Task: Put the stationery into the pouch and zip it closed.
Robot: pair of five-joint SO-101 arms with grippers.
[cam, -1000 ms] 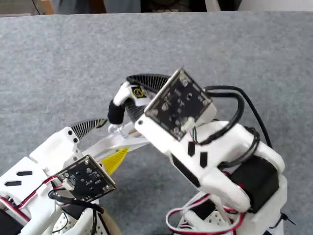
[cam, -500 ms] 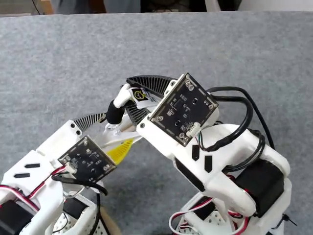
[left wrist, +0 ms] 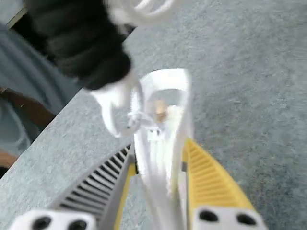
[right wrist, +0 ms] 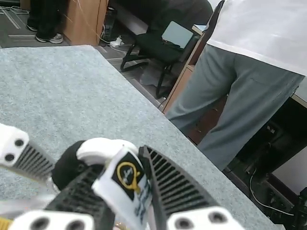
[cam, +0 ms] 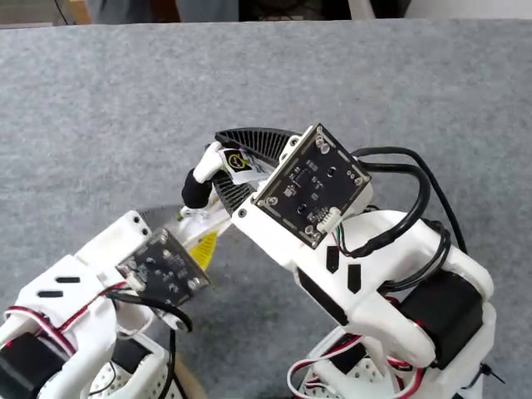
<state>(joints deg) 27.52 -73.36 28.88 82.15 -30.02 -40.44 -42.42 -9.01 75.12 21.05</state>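
Note:
A translucent white pouch (left wrist: pixel 160 143) hangs above the grey table, held between both grippers. My left gripper (left wrist: pixel 158 191) is shut on one end, with the yellow finger (cam: pixel 204 249) on one side and a grey ribbed finger (left wrist: pixel 100 191) on the other. My right gripper (cam: pixel 237 162) is shut on the other end, its black ribbed fingers (right wrist: pixel 177 191) pinching a white label (right wrist: pixel 127 179) with a yellow mark. A black rounded piece (cam: pixel 197 193) sticks out beside that label, and I cannot tell what it is. The two grippers are almost touching.
The grey felt table (cam: pixel 100 100) lies open to the left, right and far side of the arms. Both arm bases crowd the near edge. In the right wrist view the table's far edge (right wrist: pixel 144 112) runs close behind the gripper.
My left arm has swung slightly up and to the right, with its wrist turning while it keeps hold of the pouch. The right arm shifted slightly right early on, then stayed still.

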